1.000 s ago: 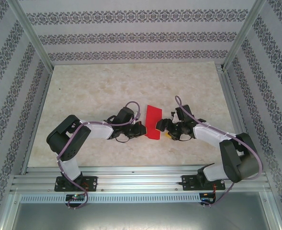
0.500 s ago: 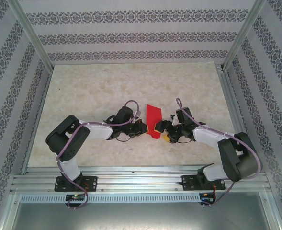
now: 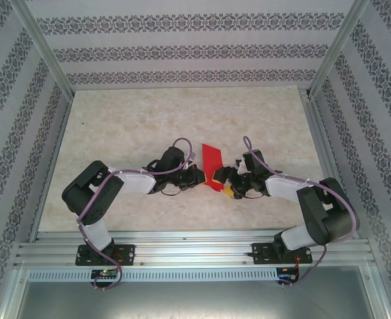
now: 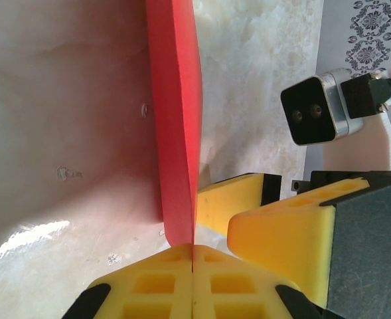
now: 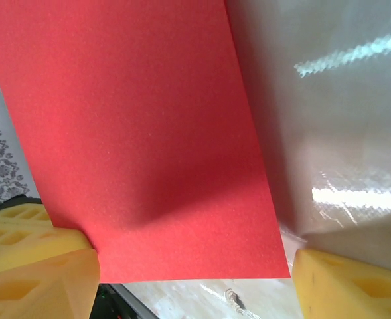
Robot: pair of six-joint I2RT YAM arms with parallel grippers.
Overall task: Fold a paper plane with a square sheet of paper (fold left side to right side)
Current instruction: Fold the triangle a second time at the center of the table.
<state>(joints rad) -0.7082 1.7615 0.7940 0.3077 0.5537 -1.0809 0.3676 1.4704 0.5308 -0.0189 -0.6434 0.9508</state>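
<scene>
The red sheet of paper [image 3: 212,165] stands raised on edge at the table's middle, between both grippers. My left gripper [image 3: 199,178] holds its near left part. In the left wrist view the sheet of paper [image 4: 176,119] runs edge-on into my left gripper [image 4: 193,251], whose yellow pads are shut on it. My right gripper [image 3: 226,181] is open just right of the sheet. In the right wrist view the sheet of paper [image 5: 135,133] faces the camera broadside, its lower edge between the spread fingers of my right gripper [image 5: 195,286]. The paper plane is not formed.
The beige marbled table [image 3: 129,126] is walled by patterned panels, with aluminium posts at the back corners and a rail along the near edge [image 3: 195,239]. The right arm's yellow fingers [image 4: 281,232] and wrist camera [image 4: 314,109] sit close beside the left gripper.
The right gripper has moved a little left, closer to the sheet, and opened slightly wider. The sheet looks narrower from above, standing more upright. The left gripper keeps its hold.
</scene>
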